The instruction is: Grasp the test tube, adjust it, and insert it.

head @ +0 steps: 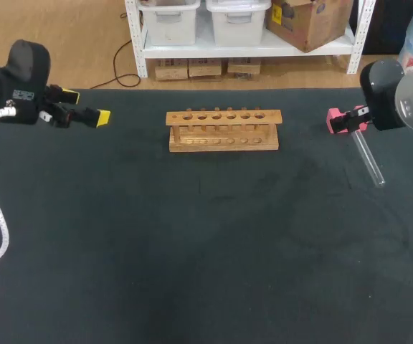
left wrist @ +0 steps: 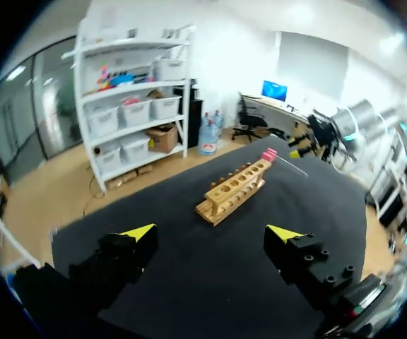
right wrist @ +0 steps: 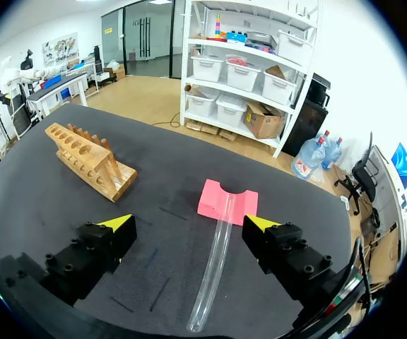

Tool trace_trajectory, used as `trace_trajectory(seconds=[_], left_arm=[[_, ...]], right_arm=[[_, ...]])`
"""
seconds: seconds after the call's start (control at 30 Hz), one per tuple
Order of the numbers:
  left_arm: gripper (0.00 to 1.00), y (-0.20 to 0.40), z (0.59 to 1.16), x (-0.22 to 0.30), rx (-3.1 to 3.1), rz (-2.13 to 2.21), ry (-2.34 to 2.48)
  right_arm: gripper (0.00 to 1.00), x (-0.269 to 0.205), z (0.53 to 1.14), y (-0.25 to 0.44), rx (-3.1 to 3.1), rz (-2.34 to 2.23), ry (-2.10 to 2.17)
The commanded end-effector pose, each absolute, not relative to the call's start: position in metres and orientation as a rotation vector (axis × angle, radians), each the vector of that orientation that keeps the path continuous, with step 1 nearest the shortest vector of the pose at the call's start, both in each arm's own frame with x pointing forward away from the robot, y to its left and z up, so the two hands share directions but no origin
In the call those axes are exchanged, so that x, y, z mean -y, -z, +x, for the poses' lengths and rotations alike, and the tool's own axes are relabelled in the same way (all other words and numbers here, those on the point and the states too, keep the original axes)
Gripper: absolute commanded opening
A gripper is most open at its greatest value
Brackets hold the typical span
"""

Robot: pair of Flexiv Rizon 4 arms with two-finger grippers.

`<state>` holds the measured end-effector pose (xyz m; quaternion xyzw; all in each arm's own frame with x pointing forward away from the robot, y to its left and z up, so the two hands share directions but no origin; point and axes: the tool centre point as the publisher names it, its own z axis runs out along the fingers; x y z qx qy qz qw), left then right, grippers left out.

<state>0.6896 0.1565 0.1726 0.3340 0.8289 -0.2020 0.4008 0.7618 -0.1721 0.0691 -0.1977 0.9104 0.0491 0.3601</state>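
Barely begun: yet to grasp, adjust and insert the test tube (head: 368, 159), lying with one end on a pink block on the counter (head: 192, 251) right of the wooden rack (head: 223, 130). Hovering over that tube with the right gripper (right wrist: 189, 222) spread wide, touching nothing; holding the left gripper (left wrist: 210, 233) equally wide and empty, well left of the rack.

Head view: yellow-tipped right gripper (right wrist: 188, 223) hidden behind its silver-and-black right arm (head: 396, 93), itself cut off at the edge | clear glass test tube (head: 369, 159): upper end hidden by arm and pink foam block (head: 338, 120) | left wrist view: tube a faint sliver, mouth indistinguishable | left arm (head: 16, 79) cut off too
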Motion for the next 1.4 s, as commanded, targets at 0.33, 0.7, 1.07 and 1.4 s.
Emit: trace_trajectory(seconds=[0.33, 0.7, 1.07, 1.4], left_arm=[[1.00, -0.168, 0.679, -0.160, -1.654, 1.184, 0.545], [1.00, -0.161, 0.686, -0.156, -1.545, 1.158, 0.544], [1.00, -0.154, 0.697, -0.160, -1.507, 1.129, 0.557], [1.00, -0.155, 0.707, -0.159, -1.514, 1.088, 0.515]], right_arm=[[1.00, 0.172, 0.760, -0.067, -2.334, -0.504, -0.126], [1.00, 0.172, 0.760, -0.067, -2.334, -0.504, -0.126], [1.00, 0.172, 0.760, -0.067, -2.334, -0.504, -0.126], [1.00, 0.172, 0.760, -0.067, -2.334, -0.504, -0.126]])
